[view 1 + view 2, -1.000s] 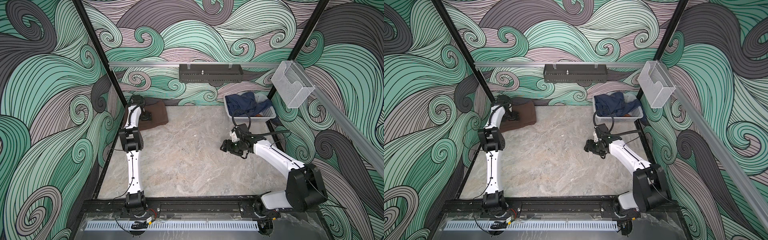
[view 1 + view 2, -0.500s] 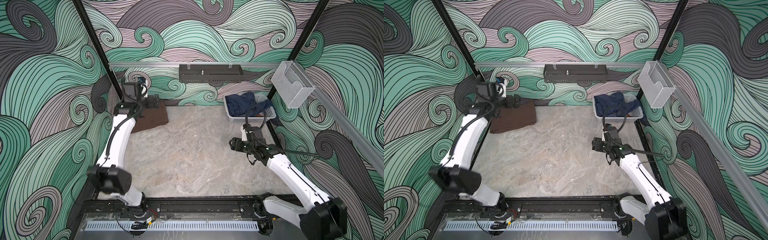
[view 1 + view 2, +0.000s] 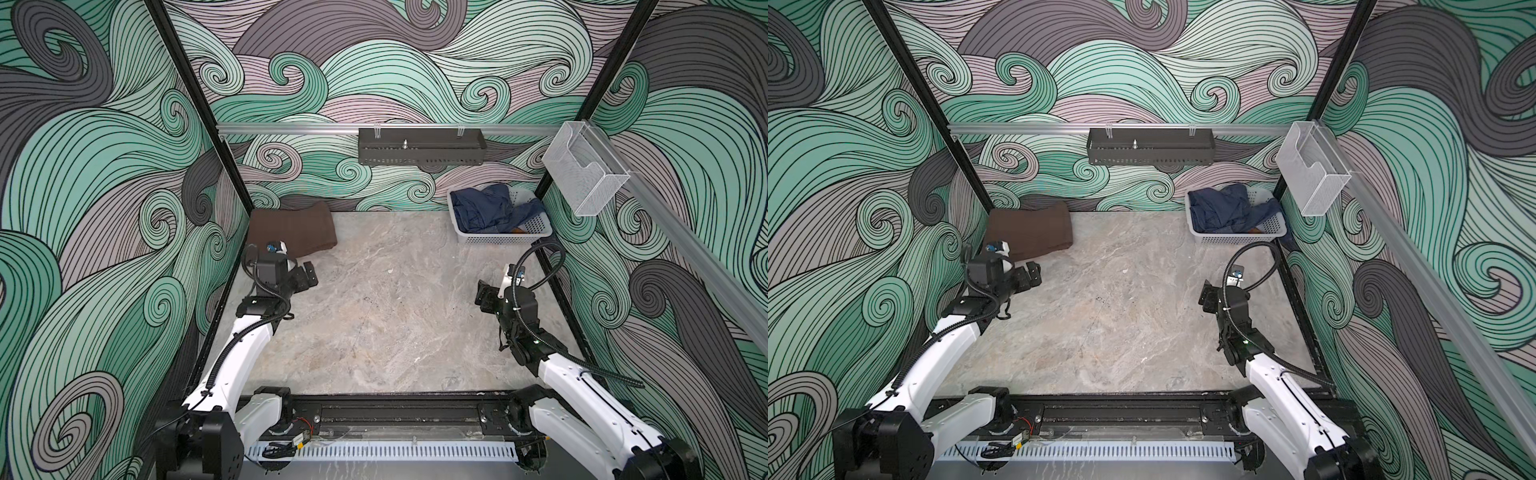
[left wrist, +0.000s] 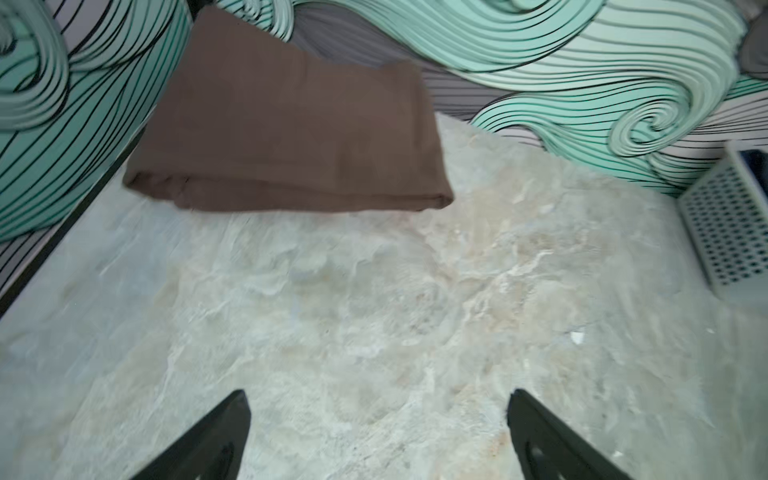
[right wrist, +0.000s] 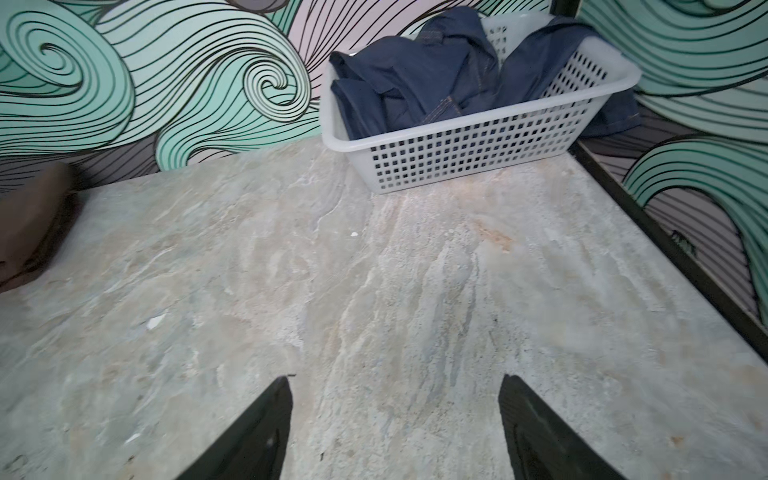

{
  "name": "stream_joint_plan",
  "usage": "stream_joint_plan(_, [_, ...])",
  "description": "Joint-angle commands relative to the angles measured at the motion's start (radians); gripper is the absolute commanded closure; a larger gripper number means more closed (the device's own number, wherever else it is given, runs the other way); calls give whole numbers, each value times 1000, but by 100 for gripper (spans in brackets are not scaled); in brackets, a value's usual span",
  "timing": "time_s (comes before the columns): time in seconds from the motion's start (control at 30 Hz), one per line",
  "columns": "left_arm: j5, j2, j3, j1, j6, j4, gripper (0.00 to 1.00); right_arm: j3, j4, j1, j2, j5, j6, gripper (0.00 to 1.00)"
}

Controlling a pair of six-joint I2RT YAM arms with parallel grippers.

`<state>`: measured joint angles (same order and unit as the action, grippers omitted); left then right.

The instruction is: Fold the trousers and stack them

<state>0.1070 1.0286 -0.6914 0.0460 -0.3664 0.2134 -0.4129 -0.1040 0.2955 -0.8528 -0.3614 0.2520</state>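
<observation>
- Currently, the trousers [image 3: 291, 232] lie folded in a flat brown bundle at the far left corner of the table [image 3: 395, 316], against the back wall.
- Left gripper [image 4: 376, 399]: jaws spread wide with nothing between them. It hovers over bare tabletop near the trousers, not touching them.
- Right gripper [image 5: 392, 380]: jaws apart, holding nothing. It hangs above the right side of the table, well apart from the trousers.
- A white basket [image 3: 498, 237] at the far right corner holds blue denim [image 3: 482, 208], part of it draped over the rim.
</observation>
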Motion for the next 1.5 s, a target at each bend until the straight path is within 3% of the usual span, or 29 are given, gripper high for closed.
stream_joint_plan(0.0, [159, -57, 38, -3, -99, -129, 1, -16, -153, -13, -29, -140, -109, 18])
stream_joint_plan(0.17, [322, -85, 147, -3, -126, -193, 1, 40, -273, -55, -51, -220, -200, 11])
stream_joint_plan(0.37, [524, -80, 242, -5, -135, -238, 1, 170, -434, -137, -88, -177, -189, 6])
stream_joint_plan(0.63, [642, -2, 263, -5, -32, -345, 1, 184, -754, -162, -387, -115, -197, 5])
stream_joint_plan(0.77, [632, 50, 320, -5, 25, -481, 1, 110, -819, -181, -554, -93, -227, 4])
stream_joint_plan(0.83, [636, 68, 364, -4, 76, -587, 1, 104, -887, -203, -619, -12, -239, 0])
stream_joint_plan(0.93, [592, 89, 389, 0, 146, -704, 1, 60, -780, -213, -630, 83, -251, 0])
stream_joint_plan(1.0, [530, 123, 392, 1, 169, -770, 1, 71, -930, -254, -723, 152, -240, 1])
stream_joint_plan(1.07, [488, 162, 386, 5, 196, -823, 1, 40, -754, -269, -657, 179, -217, 0])
stream_joint_plan(1.13, [464, 200, 384, 4, 216, -882, 2, 64, -889, -269, -713, 182, -228, 0])
stream_joint_plan(1.2, [407, 251, 384, -8, 231, -952, 1, 43, -778, -267, -672, 185, -223, 0])
stream_joint_plan(1.3, [344, 386, 417, -42, 252, -1184, 1, 48, -829, -262, -692, 181, -233, 0])
stream_joint_plan(1.47, [186, 509, 291, -50, 313, -1036, 1, 35, -788, -257, -681, 176, -240, 0])
